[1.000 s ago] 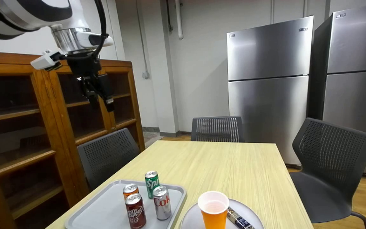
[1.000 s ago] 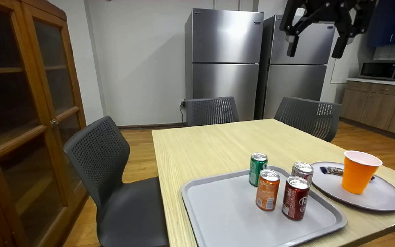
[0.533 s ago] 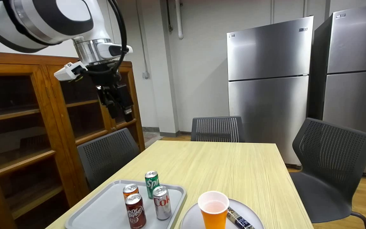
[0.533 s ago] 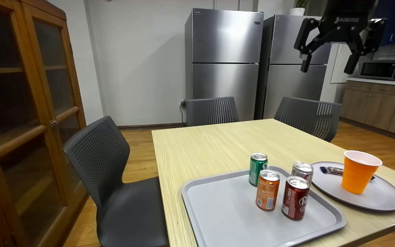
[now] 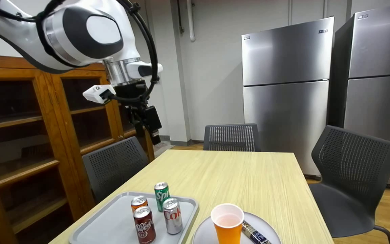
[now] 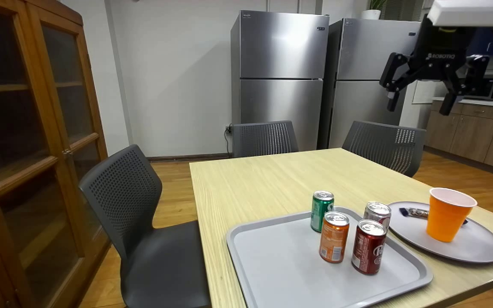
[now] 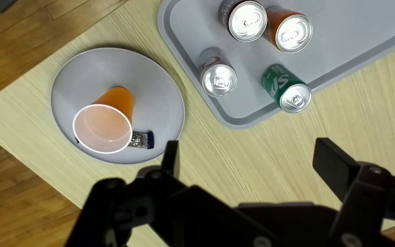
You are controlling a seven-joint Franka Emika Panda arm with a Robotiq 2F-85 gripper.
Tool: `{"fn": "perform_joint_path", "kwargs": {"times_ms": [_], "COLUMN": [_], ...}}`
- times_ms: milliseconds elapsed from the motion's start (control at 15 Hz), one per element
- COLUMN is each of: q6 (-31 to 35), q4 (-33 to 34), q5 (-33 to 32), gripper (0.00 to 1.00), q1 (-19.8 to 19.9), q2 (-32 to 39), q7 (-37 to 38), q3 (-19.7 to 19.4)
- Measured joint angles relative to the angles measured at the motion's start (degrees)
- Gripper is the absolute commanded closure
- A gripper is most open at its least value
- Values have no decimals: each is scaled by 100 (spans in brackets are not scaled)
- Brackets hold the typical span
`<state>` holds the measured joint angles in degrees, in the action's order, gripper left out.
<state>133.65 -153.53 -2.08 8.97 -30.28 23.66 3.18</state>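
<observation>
I've got my gripper (image 6: 419, 106) hanging up high, w/ its 2 fingers (image 7: 334, 166) spread far apart & nothing held btwn them. It's well apart from all the stuff on the tabletop (image 6: 250, 184). In the wrist view I look down past the fingers, & the green can (image 7: 279, 80) is the can nearest the gap. It stands near a corner of the gray tray (image 7: 351, 31), by the rim. The silver can (image 7: 216, 68) stands by the tray's side that's next to the round gray plate (image 7: 153, 82). The dark red can (image 6: 368, 250) & the orange can (image 6: 334, 239) stand near each other, farther in. All 4 cans are upright.

The plate is just beside the tray, w/ a tall orange cup (image 6: 448, 220) standing on it. A wrapped bar (image 7: 141, 140) lies on the plate too, partly hidden by the cup; can't tell if the 2 touch.

Around the tabletop are 3 dark chairs (image 6: 122, 188). In both exterior views I see a big brown cabinet (image 5: 51, 101) w/ glass doors & 2 shiny fridges (image 6: 280, 47) by the wall.
</observation>
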Motion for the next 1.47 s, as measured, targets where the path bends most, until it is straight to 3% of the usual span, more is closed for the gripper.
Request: {"fn": "perform_joint_path", "kwargs": {"times_ms": [733, 1467], "q6": [1085, 1859], "q4": [-74, 338], "q5": [-319, -1566], "gripper": [0, 0], "q1": [552, 805], "q2": [1307, 2884], "q7": [254, 1659], "q3": [-237, -719]}}
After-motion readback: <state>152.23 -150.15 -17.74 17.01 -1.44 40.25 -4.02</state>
